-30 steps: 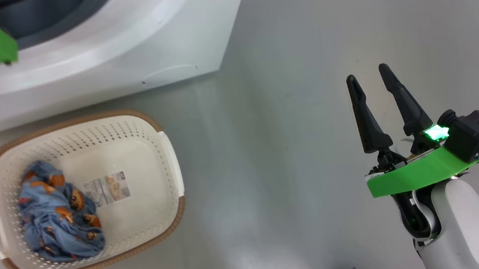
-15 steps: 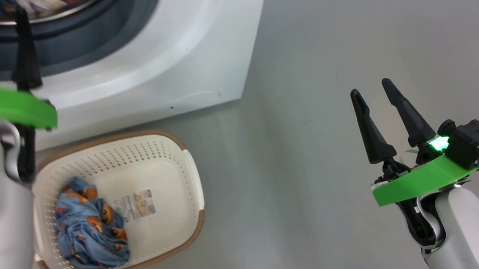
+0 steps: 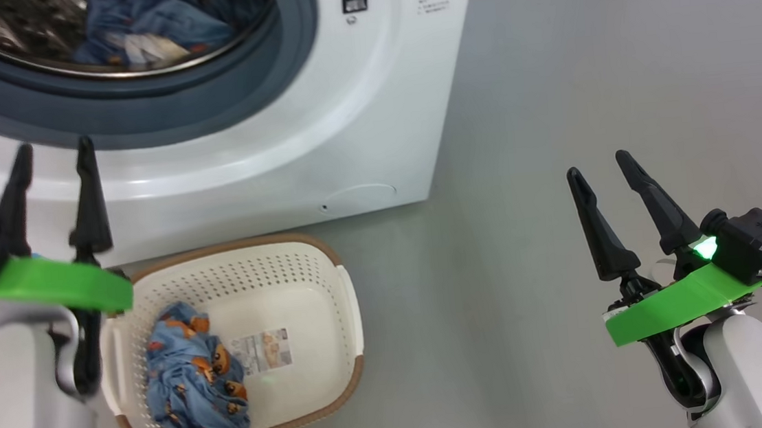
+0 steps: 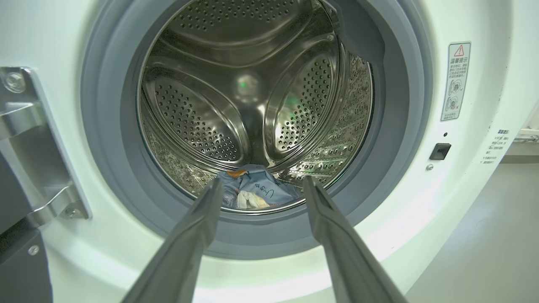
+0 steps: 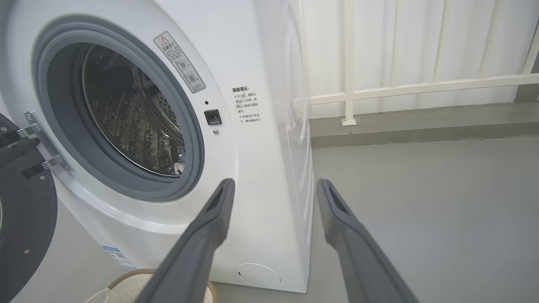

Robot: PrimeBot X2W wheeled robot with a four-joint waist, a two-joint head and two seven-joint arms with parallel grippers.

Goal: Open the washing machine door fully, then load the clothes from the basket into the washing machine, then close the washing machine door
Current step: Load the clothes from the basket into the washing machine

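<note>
Clothes (image 3: 192, 379) are lying bunched in the left end of the basket (image 3: 234, 271), light blue with orange-brown figures, beside the paper label (image 3: 265, 350) on its bottom. More blue cloth with a bit of cream (image 4: 252, 189) is resting at the bottom of the steel drum (image 4: 252, 84), just behind the grey-blue gasket (image 4: 391, 147).

In the head view the basket is sitting on the grey floor (image 3: 549, 89), right in front of the washing machine (image 3: 346, 127), below and left of its round white cap (image 3: 359, 196). The washing machine door (image 5: 21, 235) is standing swung open at the left of the right wrist view, its metal hinge (image 4: 29, 147) showing bare on the machine's front.

I am holding my left jaws spread apart with nothing between them. Their dark fingers (image 3: 89, 205) are pointing up at the machine's lower front, above and left of the basket in the head view. In the left wrist view those fingers (image 4: 189, 244) are framing the mouth of the drum and the cloth inside it.

My right jaws are also gaping and gripping nothing. Their fingers (image 3: 596, 229) are hanging over bare floor, well apart from the basket and to the right of the machine. In the right wrist view they (image 5: 206, 235) are pointing at the machine's right front corner, with a white railing (image 5: 421, 88) beyond.
</note>
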